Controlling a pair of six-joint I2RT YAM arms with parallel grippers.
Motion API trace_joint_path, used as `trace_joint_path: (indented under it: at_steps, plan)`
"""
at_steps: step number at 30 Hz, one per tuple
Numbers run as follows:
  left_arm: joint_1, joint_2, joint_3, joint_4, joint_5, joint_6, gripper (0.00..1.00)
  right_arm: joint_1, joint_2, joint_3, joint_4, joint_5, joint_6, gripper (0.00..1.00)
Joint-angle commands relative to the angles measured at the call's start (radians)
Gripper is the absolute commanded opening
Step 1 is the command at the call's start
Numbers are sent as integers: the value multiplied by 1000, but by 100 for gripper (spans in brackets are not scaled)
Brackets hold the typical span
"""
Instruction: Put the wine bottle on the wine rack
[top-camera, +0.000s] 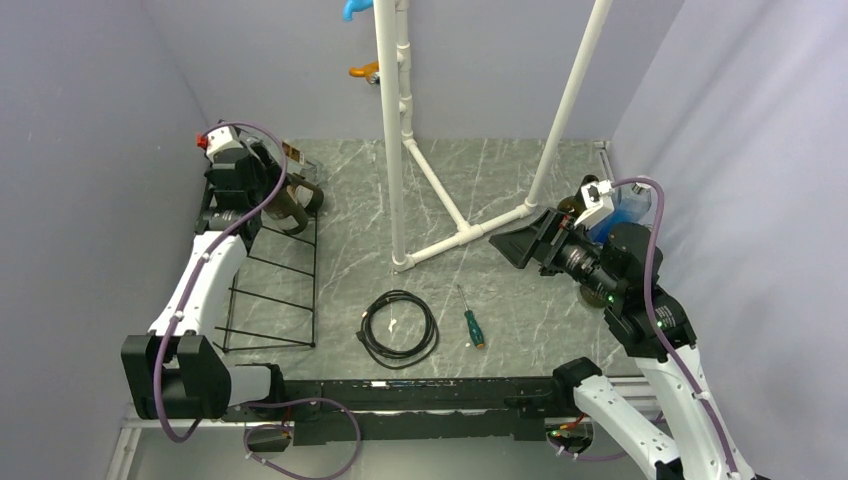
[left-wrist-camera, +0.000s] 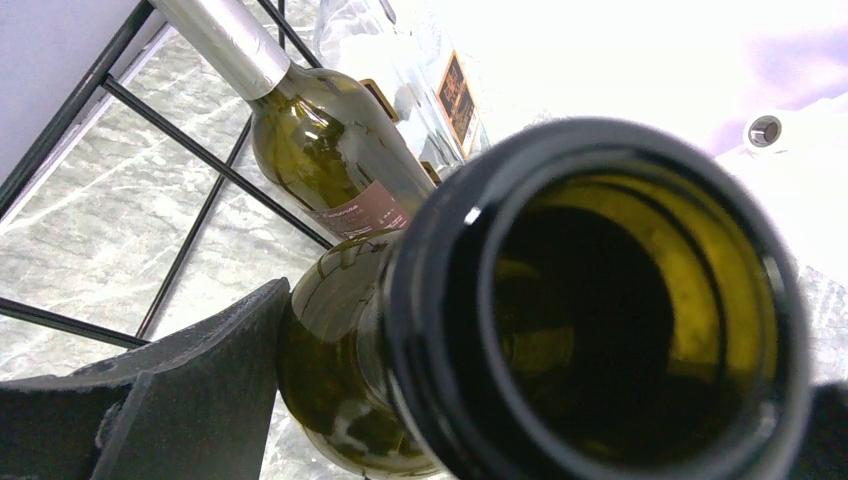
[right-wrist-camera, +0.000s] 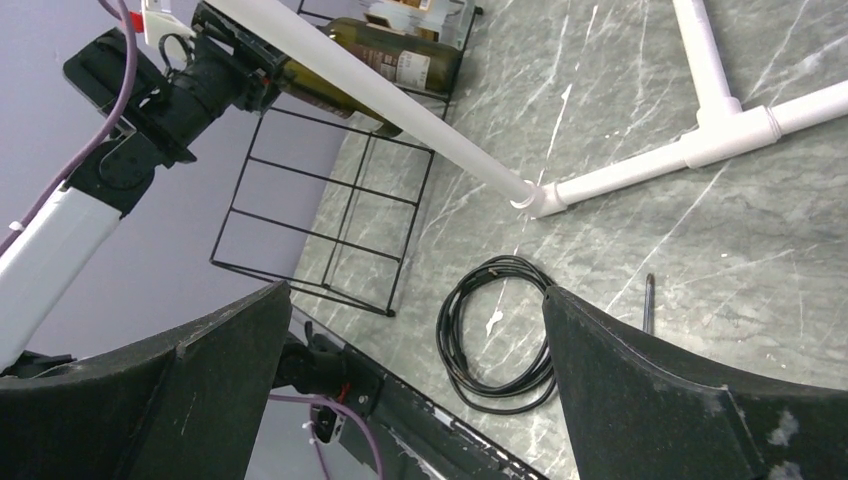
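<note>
My left gripper is shut on the body of a dark green wine bottle at the far end of the black wire wine rack. In the left wrist view the bottle's open mouth fills the frame, and one black finger presses its glass. A second green bottle with a silver foil neck lies on the rack's bars beside it. My right gripper is open and empty, held above the table at the right; the right wrist view shows it too.
A white pipe frame stands mid-table, with legs spreading right. A coiled black cable and a green-handled screwdriver lie near the front. A clear labelled bottle sits at the rack's far end. Purple walls close in on both sides.
</note>
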Motion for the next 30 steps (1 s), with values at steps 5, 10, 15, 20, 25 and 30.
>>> trace_joint_path:
  at_steps: [5,10,15,20,25,30]
  plan:
    - [15,9,13,159,22,-57,0,0,-14,-14,38,11,11,100]
    - [58,48,32,80,11,-131,0,0,-18,-11,31,23,5,100]
    - [94,90,47,47,81,-182,0,0,-22,-25,36,25,8,100]
    - [119,114,49,27,127,-229,0,0,-19,-32,41,28,7,100]
    - [144,145,64,-10,166,-267,0,0,-12,-37,47,27,5,100]
    - [174,178,74,-45,217,-321,0,0,-4,-44,56,22,6,100]
